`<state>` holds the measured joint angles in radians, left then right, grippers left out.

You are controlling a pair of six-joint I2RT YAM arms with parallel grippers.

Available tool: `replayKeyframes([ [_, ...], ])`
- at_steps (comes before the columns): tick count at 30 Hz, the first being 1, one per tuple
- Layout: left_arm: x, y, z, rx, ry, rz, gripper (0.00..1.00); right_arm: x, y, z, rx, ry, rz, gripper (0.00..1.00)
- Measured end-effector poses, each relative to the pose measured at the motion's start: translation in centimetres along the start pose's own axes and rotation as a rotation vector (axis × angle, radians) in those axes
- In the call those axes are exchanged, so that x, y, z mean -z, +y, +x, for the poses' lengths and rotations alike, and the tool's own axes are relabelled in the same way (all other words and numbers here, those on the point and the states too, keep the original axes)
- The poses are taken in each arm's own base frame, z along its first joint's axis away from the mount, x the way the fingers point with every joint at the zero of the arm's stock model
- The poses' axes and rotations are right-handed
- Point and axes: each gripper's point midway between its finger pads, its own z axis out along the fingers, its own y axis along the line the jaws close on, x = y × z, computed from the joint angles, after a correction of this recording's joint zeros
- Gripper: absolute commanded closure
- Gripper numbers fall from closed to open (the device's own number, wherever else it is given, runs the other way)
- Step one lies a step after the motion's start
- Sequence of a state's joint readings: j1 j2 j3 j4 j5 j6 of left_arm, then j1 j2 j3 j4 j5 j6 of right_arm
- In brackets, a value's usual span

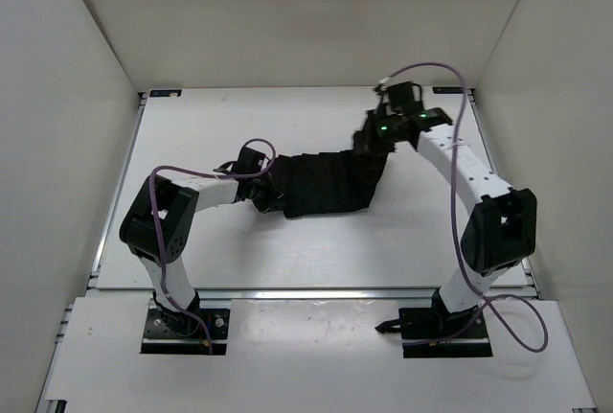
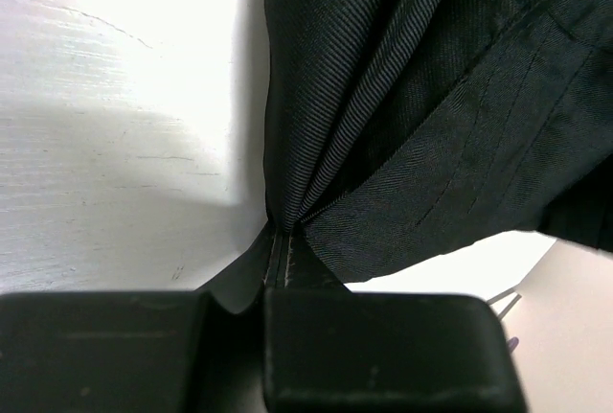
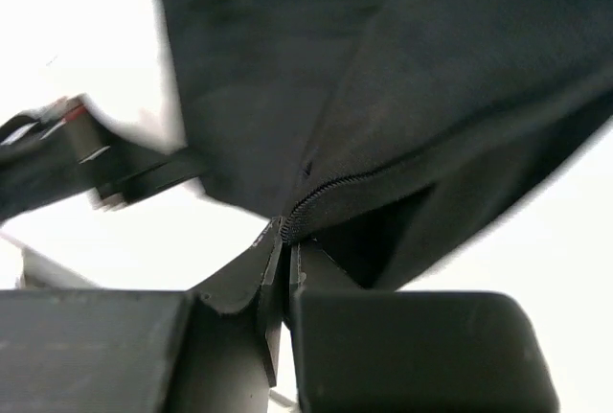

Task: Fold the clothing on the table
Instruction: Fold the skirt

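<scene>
The clothing [image 1: 330,183] is a black pleated garment stretched across the middle of the white table [image 1: 316,250], bunched between the two arms. My left gripper [image 1: 257,175] is shut on its left end; in the left wrist view the fabric [image 2: 421,116] gathers into folds right at the closed fingertips [image 2: 283,240]. My right gripper [image 1: 375,137] is shut on the right end, lifted a little. In the right wrist view a hemmed edge of the clothing [image 3: 450,78] is pinched between the closed fingertips [image 3: 284,237].
White walls enclose the table on three sides. A metal rail [image 1: 316,292] runs along the table's near edge, with both arm bases [image 1: 187,329] [image 1: 441,329] mounted below it. Purple cables [image 1: 458,145] loop off each arm.
</scene>
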<state>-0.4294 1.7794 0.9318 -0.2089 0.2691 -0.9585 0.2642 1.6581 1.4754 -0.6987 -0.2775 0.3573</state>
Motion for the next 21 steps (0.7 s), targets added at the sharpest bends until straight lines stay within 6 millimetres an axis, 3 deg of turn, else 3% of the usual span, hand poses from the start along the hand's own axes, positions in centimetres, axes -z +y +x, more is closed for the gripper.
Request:
replayKeyframes([
  [3,0.0,0.0,-0.2,0.005,-0.002,0.004,0.99,-2.0,6.4,1.8,0.094,0.044,-0.095,1.0],
  [6,0.2,0.2,-0.5,0.015,0.0,0.012,0.98,-5.3,10.2,5.0,0.155,0.12,-0.148,1.0],
  [10,0.3,0.8,-1.0,0.031,0.015,0.023,0.97,-10.3,11.4,10.3,0.199,0.255,-0.137,1.0],
  [14,0.2,1.0,-0.9,0.036,0.038,0.039,0.97,-13.7,11.7,14.7,0.253,0.347,-0.108,1.0],
  [17,0.3,1.0,-0.9,0.015,0.041,0.039,0.96,-15.1,12.5,15.7,0.285,0.366,-0.106,1.0],
  [21,0.4,1.3,-0.8,-0.003,0.049,0.037,0.95,-15.6,13.7,15.2,0.313,0.354,-0.116,1.0],
])
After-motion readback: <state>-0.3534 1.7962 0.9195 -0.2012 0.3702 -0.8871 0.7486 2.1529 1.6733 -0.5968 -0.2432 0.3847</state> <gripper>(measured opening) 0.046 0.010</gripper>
